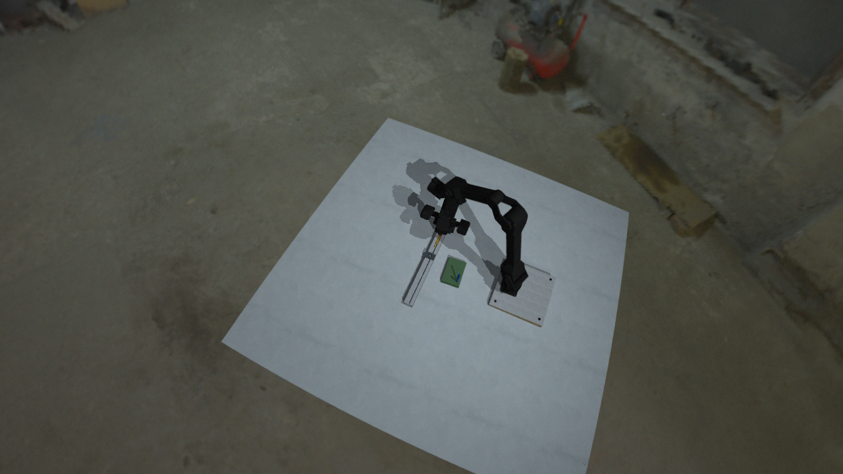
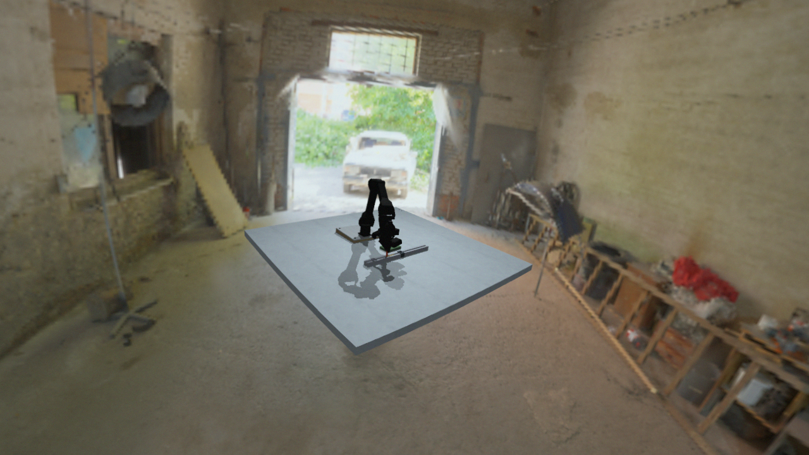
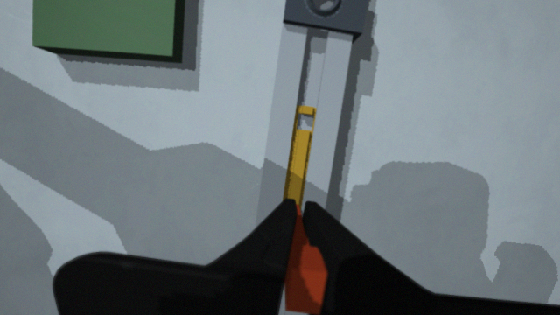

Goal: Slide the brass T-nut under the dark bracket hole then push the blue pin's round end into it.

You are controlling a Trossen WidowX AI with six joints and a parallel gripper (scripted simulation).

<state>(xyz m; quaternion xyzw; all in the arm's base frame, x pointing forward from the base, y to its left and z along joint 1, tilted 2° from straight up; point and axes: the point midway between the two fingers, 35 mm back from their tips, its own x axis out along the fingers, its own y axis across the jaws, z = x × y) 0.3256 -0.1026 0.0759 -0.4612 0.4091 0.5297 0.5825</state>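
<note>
Brass T-nut [image 1: 437, 241] [image 3: 299, 159] points lengthwise toward the bracket [image 1: 428, 255] [image 3: 325, 15], seemingly along the slot, orange handle [image 3: 306, 280] gripped by the tool [image 1: 440, 233] [image 2: 387, 249] [image 3: 298, 209].

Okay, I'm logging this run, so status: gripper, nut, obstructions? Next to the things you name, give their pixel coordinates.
Gripper [image 1: 440, 233] [image 2: 388, 249] [image 3: 298, 209] shut on orange handle [image 2: 387, 254] [image 3: 306, 280]. Brass T-nut [image 1: 437, 240] [image 3: 299, 162] at rail slot, short of dark bracket [image 1: 428, 255] [image 2: 402, 254] [image 3: 325, 19]. No obstruction visible between.

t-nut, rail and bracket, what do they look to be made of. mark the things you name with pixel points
T-nut [image 3: 300, 153]: likely brass, by its yellow-gold colour; dull finish.
Rail [image 3: 289, 87] [image 1: 416, 282] [image 2: 415, 250]: probably aluminum, pale grey, smooth, matte.
Bracket [image 3: 306, 15] [image 1: 425, 255]: dark blue-grey, smooth; painted metal or plastic, can't tell which.
</note>
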